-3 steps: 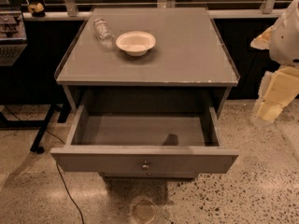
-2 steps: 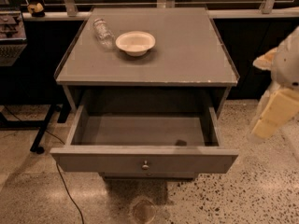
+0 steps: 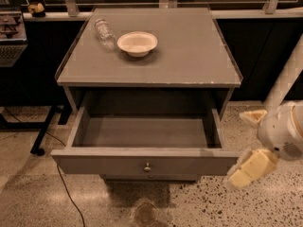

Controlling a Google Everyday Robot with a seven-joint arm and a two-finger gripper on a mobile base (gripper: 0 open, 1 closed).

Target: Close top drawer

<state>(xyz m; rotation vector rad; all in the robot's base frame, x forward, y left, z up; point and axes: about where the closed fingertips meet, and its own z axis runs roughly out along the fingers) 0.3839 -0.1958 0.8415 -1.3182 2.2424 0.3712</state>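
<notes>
The top drawer (image 3: 142, 162) stands pulled well out of the grey cabinet, towards the camera. Its long axis runs left to right and its flat front panel faces the viewer, with a small round metal knob (image 3: 147, 166) at the centre. The open box shows its bare grey bottom and side walls.

The end effector (image 3: 238, 148) is low on the right, by the drawer's right front corner. It is released: its two cream fingers (image 3: 251, 168) are spread wide apart and hold nothing. The lower one lies just beside the right end of the front panel, though I cannot tell whether it touches. The upper one sits near the drawer's right side wall.

On the worktop (image 3: 189, 56) above, a shallow white bowl (image 3: 137, 43) stands upright. Just to its left a clear plastic bottle (image 3: 105, 32) lies on its side, its long axis pointing away from the camera. Any print on it is too small to read. A dark cable (image 3: 66, 193) trails over the speckled floor (image 3: 265, 207) at lower left.
</notes>
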